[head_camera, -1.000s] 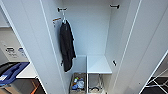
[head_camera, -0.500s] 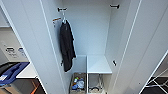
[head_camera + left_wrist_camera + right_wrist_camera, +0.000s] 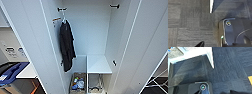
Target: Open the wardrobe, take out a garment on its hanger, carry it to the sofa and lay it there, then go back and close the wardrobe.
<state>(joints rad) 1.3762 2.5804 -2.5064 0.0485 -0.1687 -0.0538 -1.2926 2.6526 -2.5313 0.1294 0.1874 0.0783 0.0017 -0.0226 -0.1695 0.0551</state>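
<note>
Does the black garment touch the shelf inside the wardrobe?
Apart. In the head view the black garment hangs by the left wall, with white back panel showing between it and the shelf.

The wardrobe point(image 3: 100, 37) has smooth, flat white panels with a matt, painted-looking finish, its doors and inner shelf alike. Inside it, at the left end, a long black garment point(image 3: 66, 48) hangs in soft, dull cloth. Small dark fittings high on the wardrobe's inner walls look like metal. Below the shelf sits a basket point(image 3: 77, 83) of woven look. The floor point(image 3: 190, 25) before the wardrobe is dark grey carpet tile, rough and ribbed
</note>
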